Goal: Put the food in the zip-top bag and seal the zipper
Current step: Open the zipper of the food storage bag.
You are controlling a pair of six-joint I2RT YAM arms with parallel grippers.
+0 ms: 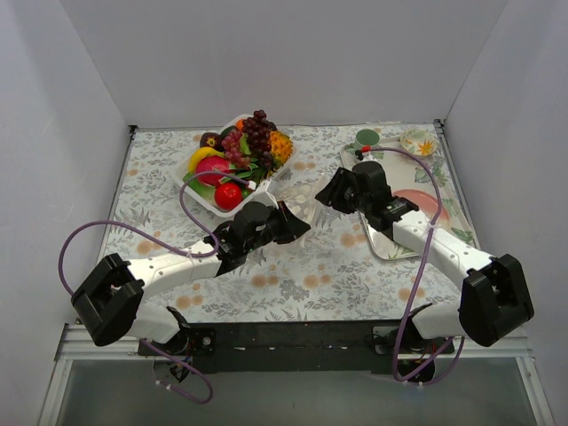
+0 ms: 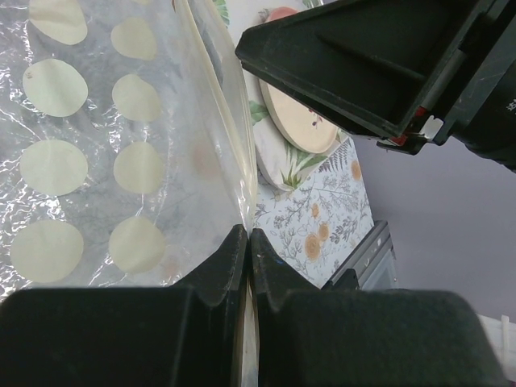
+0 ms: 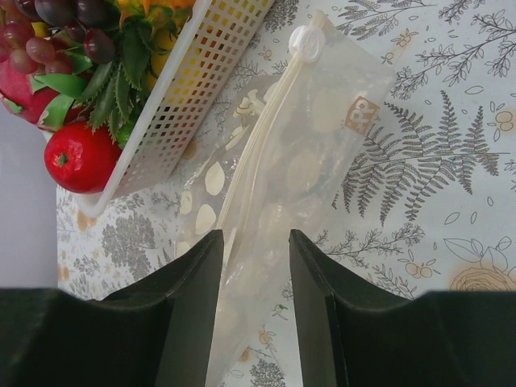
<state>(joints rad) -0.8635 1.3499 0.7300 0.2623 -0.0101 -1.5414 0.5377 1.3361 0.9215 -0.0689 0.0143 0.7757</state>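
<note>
Left gripper clenched on bag edge, bag spreading to its left. Right gripper released, straddling bag; zipper runs ahead between fingers.

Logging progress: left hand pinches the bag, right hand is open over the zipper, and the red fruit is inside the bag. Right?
Not quite: the red fruit lies in the white basket, not the bag, as the right wrist view shows. The rest holds.
</note>
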